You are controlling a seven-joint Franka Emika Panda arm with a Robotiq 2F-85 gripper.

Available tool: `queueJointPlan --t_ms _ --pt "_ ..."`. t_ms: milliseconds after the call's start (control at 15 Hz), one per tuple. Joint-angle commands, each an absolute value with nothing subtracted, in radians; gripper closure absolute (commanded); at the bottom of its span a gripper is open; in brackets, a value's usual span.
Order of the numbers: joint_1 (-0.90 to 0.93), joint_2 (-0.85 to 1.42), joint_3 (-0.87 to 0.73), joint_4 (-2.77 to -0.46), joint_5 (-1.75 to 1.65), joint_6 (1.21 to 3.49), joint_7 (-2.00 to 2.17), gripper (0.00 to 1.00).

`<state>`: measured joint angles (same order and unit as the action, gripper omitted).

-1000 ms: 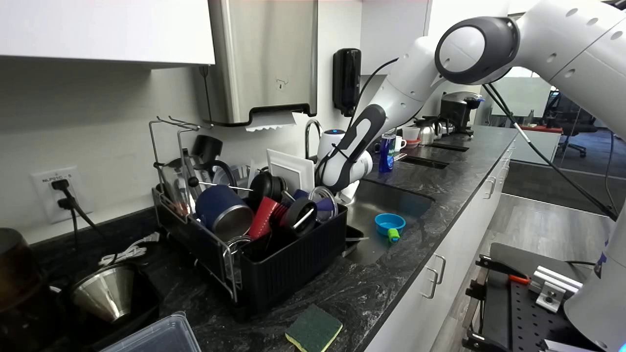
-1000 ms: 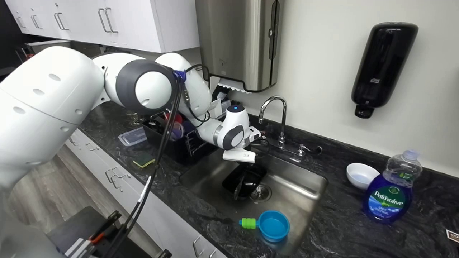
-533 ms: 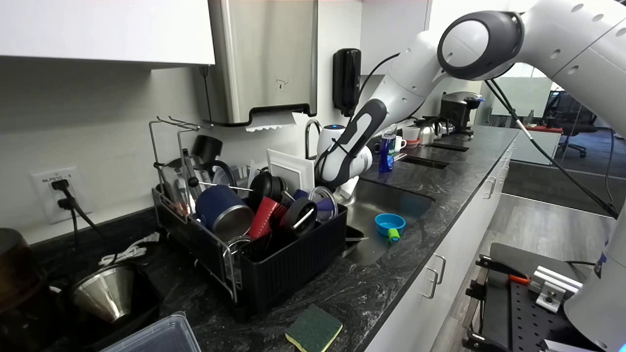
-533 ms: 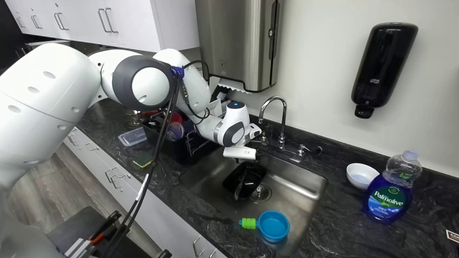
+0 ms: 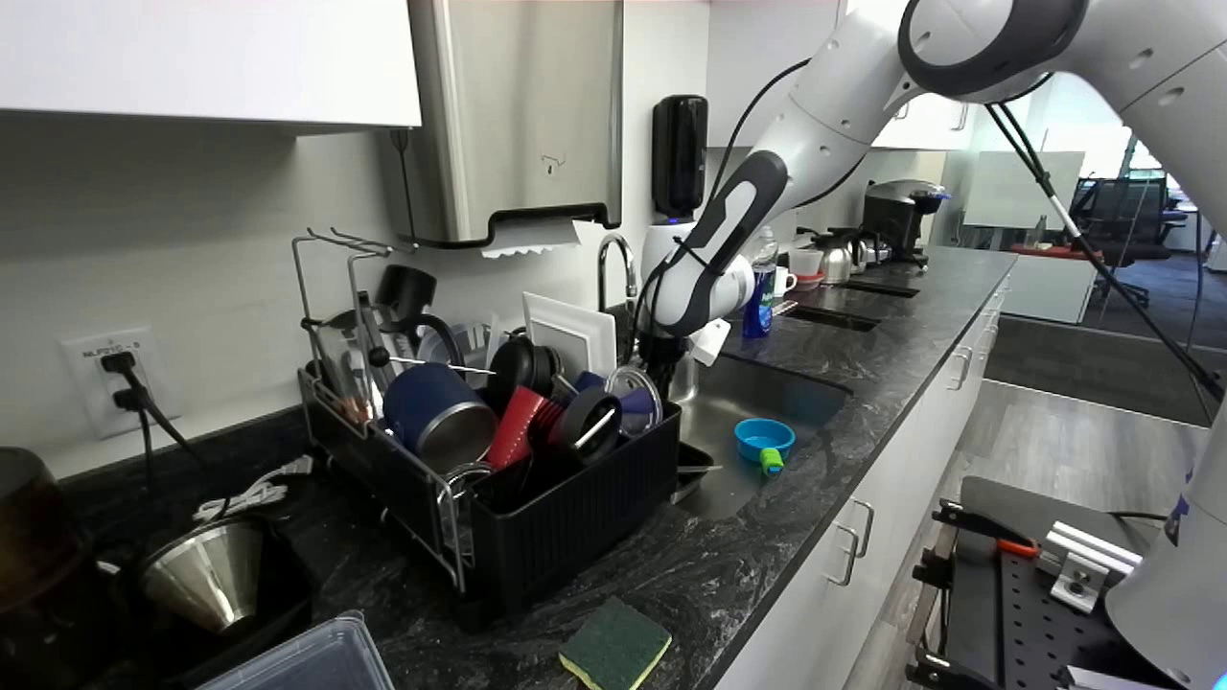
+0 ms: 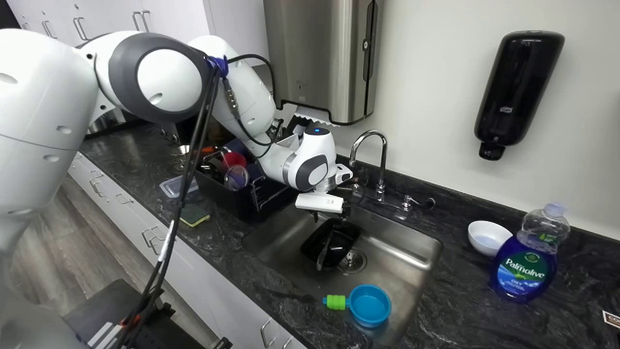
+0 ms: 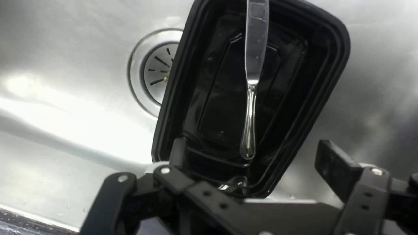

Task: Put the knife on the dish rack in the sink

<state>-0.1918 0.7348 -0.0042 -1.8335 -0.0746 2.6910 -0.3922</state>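
Nearest, in the wrist view, is the tool, its black jaws spread wide across the lower middle and lower right of the frame, gripping nothing. Beyond it I see the knife, lying in a black tub, handle end towards the bottom, blade running off the top edge. The tub rests in the steel sink, hiding part of the drain at upper left.

In an exterior view, a green sponge sits closest, at the bottom of the frame, on the dark table. Behind it, left of centre, stands the black dish rack, piled with a blue cup and a red cup. Past that, right of centre, a blue scoop lies in the sink.

In an exterior view, the white arm stretches in from the left, the tool over the sink. At right stands a bottle of blue soap, a white bowl near it; the chrome tap rises farther back, near the middle.
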Motion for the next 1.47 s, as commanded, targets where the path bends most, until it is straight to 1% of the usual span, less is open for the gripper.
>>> queueJointPlan --t_ms 0,733,1400 --pt "-0.198 0.634 -0.005 -1.947 -0.085 2.665 -0.371 0.00" --pt "-0.193 0.352 0.012 -2.212 -0.046 2.583 -0.390 0.00" --pt "-0.161 0.129 0.002 -2.356 -0.022 2.506 -0.411 0.00"
